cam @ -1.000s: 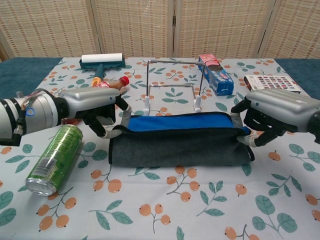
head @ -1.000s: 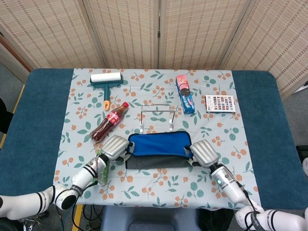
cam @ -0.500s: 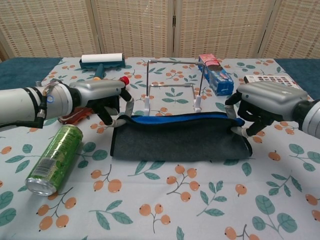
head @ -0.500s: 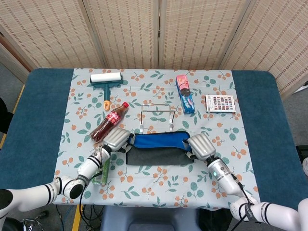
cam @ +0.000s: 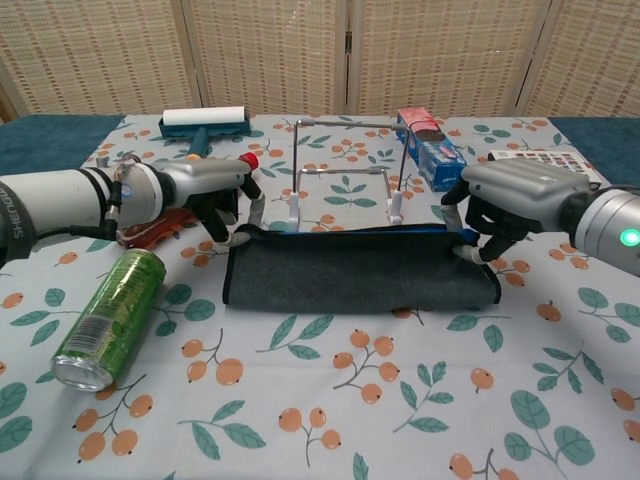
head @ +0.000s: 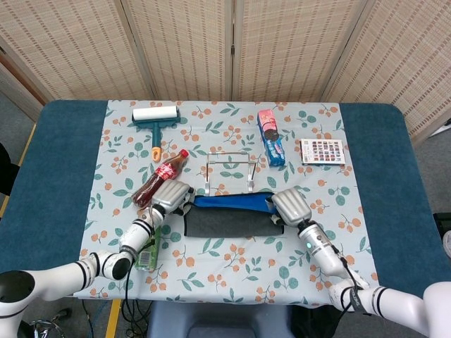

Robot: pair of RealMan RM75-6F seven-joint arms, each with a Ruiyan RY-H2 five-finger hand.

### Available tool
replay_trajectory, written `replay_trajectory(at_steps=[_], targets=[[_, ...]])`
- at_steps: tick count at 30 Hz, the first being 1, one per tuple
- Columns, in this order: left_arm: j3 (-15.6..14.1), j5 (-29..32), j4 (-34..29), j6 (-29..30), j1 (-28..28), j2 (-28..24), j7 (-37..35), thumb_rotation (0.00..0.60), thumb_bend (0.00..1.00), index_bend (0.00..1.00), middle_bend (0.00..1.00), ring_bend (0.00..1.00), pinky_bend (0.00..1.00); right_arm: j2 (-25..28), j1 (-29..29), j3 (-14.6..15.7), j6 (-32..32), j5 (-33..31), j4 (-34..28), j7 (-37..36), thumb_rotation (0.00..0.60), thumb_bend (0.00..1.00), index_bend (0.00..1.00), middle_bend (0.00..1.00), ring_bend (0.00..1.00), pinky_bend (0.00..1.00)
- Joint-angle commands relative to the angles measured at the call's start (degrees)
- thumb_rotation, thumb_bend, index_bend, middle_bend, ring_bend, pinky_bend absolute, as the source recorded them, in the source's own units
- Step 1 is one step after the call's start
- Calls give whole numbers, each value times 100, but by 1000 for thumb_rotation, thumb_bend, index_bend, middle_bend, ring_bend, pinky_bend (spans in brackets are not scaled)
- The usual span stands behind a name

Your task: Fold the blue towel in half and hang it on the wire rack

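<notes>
The blue towel (head: pixel 229 217) lies folded on the flowered cloth just in front of the wire rack (head: pixel 229 170). Its grey underside (cam: pixel 360 275) faces up, and only a thin blue strip (head: pixel 231 202) shows along the far edge. My left hand (cam: pixel 215 192) grips the towel's far left corner. At the far right corner my right hand (cam: pixel 498 203) holds the edge with curled fingers. In the head view the left hand (head: pixel 171 194) and right hand (head: pixel 290 205) flank the towel. The rack (cam: pixel 345 160) stands bare right behind the raised edge.
A cola bottle (head: pixel 161 178) lies behind my left hand, and a green can (cam: pixel 108 316) lies on its side near the left forearm. Further back are a lint roller (head: pixel 155 117), a cookie pack (head: pixel 270 138) and a colour card (head: pixel 323 151).
Both hands have carried the towel's far edge away from me toward the rack. The blue strip has narrowed and the grey face now covers nearly all of the towel.
</notes>
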State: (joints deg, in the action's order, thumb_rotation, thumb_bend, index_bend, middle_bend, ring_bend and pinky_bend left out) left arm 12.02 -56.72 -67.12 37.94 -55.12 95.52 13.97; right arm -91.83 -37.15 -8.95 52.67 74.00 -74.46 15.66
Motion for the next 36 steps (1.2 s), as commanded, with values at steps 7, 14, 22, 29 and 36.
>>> replay_trajectory(at_steps=[7,14,22,29,36], targets=[[-32,295,127,-20,-86,44,181,600,444,561,988,908,1000,-146,-143,-21,-73,-31,290,-85,600,409,694,902,880,1000],[-62,459,20,92,-112,6,351,600,440,514,978,900,1000,-282,-277,-48,-115,-15,512,-133,600,409,694,902,880,1000],[-74,617,-180,383,-85,-40,547,600,388,355,940,885,1000,-428,-368,-119,-155,-187,736,-49,600,355,562,902,880,1000],[-65,684,-596,951,46,-154,830,600,320,248,880,851,1000,-523,-439,-173,-136,-254,886,-27,600,219,253,890,878,1000],[-82,743,-997,1304,194,-299,1010,600,291,204,860,841,1000,-452,-419,-228,3,-257,758,-128,600,118,85,877,877,1000]])
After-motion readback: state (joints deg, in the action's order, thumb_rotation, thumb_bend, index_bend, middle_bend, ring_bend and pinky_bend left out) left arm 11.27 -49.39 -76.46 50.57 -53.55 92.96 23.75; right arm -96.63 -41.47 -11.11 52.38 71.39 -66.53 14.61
